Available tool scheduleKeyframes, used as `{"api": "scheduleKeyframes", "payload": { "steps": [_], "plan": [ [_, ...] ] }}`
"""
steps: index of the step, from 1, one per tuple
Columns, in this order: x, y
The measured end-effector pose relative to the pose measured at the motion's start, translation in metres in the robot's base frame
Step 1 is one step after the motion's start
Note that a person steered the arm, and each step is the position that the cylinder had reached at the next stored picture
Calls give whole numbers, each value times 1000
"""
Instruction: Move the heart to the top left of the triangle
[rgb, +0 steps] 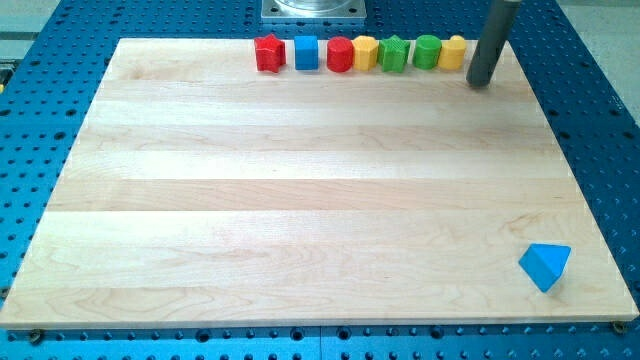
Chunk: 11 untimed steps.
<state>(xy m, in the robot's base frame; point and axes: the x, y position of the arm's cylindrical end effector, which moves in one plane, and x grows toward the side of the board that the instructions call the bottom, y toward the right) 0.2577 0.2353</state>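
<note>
Bright, even light is falling across the pale wooden bench (300, 200), seemingly from overhead, and it is leaving no hard glare on the wood. Shadows are staying soft and short: a faint one is sitting under the blue triangle (545, 266) and another is pooling just around my tip (481, 82) at the view's top right. The picture is reading sharp over most of the bench, though the row of blocks along the top edge is looking slightly softer in outline.
</note>
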Motion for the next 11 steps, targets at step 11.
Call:
{"api": "scheduleKeyframes", "payload": {
  "steps": [11],
  "plan": [
    [148, -48]
  ]
}}
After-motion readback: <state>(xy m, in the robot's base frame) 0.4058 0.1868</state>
